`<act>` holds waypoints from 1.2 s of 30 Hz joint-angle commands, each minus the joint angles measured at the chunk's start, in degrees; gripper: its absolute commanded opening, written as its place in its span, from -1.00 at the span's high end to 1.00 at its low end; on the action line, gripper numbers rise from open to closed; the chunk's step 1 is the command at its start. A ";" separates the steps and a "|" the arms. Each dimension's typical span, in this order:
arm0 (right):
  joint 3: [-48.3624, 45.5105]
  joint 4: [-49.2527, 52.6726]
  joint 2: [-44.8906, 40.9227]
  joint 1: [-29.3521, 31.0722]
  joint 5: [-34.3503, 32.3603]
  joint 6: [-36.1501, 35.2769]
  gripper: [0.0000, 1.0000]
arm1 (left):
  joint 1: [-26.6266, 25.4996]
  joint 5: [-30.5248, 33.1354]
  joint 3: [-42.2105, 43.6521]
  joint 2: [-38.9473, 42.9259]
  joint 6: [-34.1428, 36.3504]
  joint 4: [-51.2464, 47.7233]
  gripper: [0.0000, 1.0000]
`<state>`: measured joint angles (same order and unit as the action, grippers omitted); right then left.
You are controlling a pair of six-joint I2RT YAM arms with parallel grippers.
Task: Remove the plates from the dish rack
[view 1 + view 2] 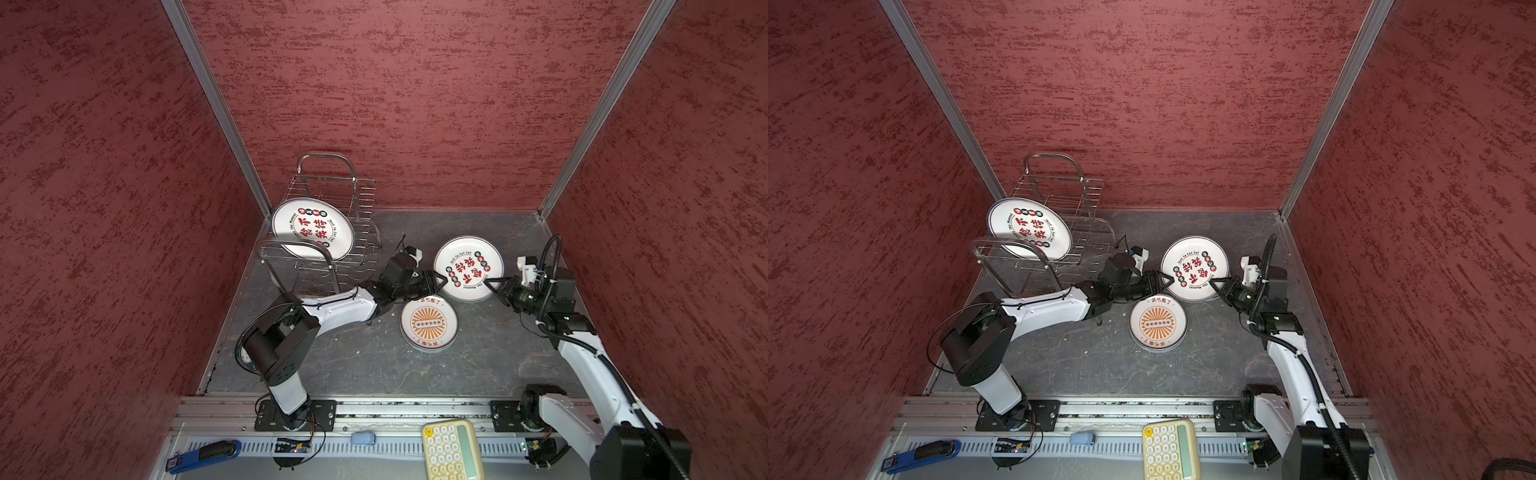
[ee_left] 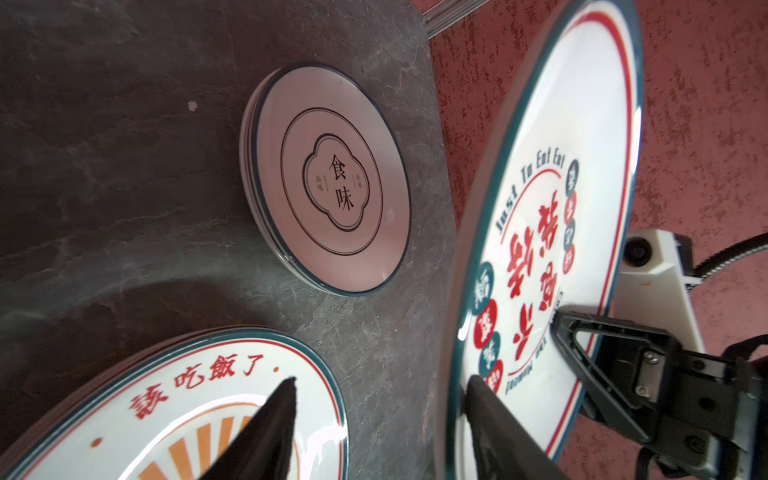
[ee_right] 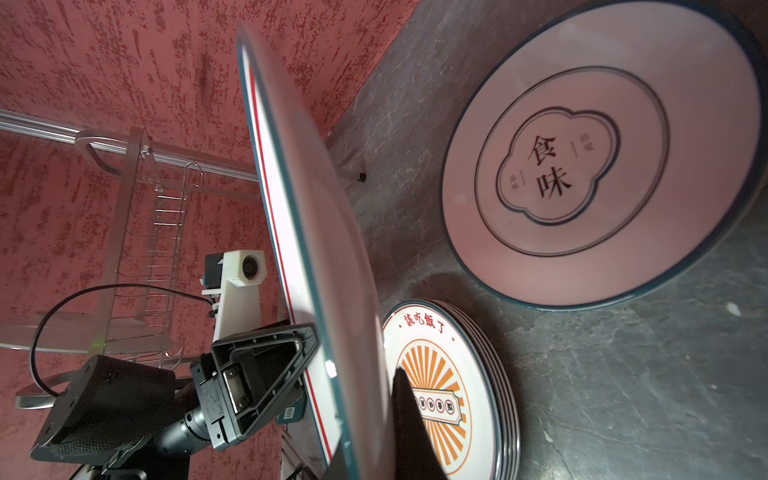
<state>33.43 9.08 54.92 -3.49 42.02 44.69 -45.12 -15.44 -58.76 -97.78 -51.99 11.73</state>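
My right gripper [image 1: 491,285] is clamped on the right rim of the held plate [image 1: 468,268], white with red characters, lifted clear of the table. My left gripper [image 1: 441,280] straddles the plate's left rim with its jaws partly apart. In the left wrist view the finger [image 2: 266,432] on the underside stands off the rim.

Directly below, hidden in both top views, a teal-rimmed plate [image 2: 328,178] with black characters lies flat on the table, with more rims showing beneath it. Just nearer sits the sunburst stack [image 1: 429,322], orange rays up. The right wrist view shows several rims there, but I cannot tell the exact number.

The table [image 1: 357,365] is dark grey and stone-veined. Textured red walls [image 1: 395,104] close it in on the left, far and right sides, with aluminium posts at the far corners.

The dish rack [image 1: 362,195], shiny wire with arched handles, stands in the far left corner. It holds one racked plate [image 1: 311,228], leaning, its red characters facing up.

The count: one plate held, one in the rack, two stacks on the table. On the near rail lie a cream calculator [image 1: 452,451] and a blue tool [image 1: 203,455].
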 commanded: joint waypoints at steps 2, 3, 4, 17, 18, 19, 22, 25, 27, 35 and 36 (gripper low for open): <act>-0.71 -10.45 -0.03 -0.31 5.56 3.65 1.00 | -0.14 -2.49 -1.71 -1.27 -0.84 3.72 0.05; -0.89 -10.78 0.23 -0.30 5.83 3.80 1.00 | -0.20 -2.64 -1.79 -1.23 -0.95 4.11 0.12; -1.07 -11.31 0.60 -0.35 6.33 4.03 1.00 | -0.27 -2.74 -1.96 -1.36 -0.98 4.42 0.19; -2.69 -14.27 3.19 -0.39 8.69 4.03 0.89 | -1.39 -3.09 -3.22 -3.82 -2.03 5.15 1.00; -2.80 -14.27 3.09 -0.45 8.69 3.89 0.85 | -1.49 -2.97 -3.33 -3.95 -2.14 5.16 1.00; -2.87 -14.27 3.07 -0.38 8.69 3.83 0.77 | -1.69 -2.85 -3.36 -4.04 -2.20 5.14 1.00; -2.65 -13.17 2.85 -0.51 8.02 3.12 0.44 | -1.98 -2.29 -3.72 -4.26 -2.38 4.27 1.00; -1.59 -9.10 2.57 -0.64 5.79 0.74 0.05 | -2.33 -1.54 -4.07 -4.26 -2.42 3.01 1.00; -0.75 -5.76 2.23 -0.98 3.91 -0.99 -0.14 | -2.51 -0.85 -4.42 -4.10 -2.25 1.76 1.00; 6.61 18.48 -1.67 -2.06 -26.78 -11.24 -0.81 | -3.63 3.57 -6.57 -4.15 -2.29 -3.92 1.00; 7.18 20.64 -2.35 -2.11 -30.73 -12.05 -0.89 | -3.65 3.87 -6.78 -4.25 -2.29 -4.08 1.00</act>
<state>37.54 19.86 55.13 -5.21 29.17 38.26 -48.47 -13.96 -63.35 -101.27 -55.59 9.41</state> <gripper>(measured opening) 0.929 0.091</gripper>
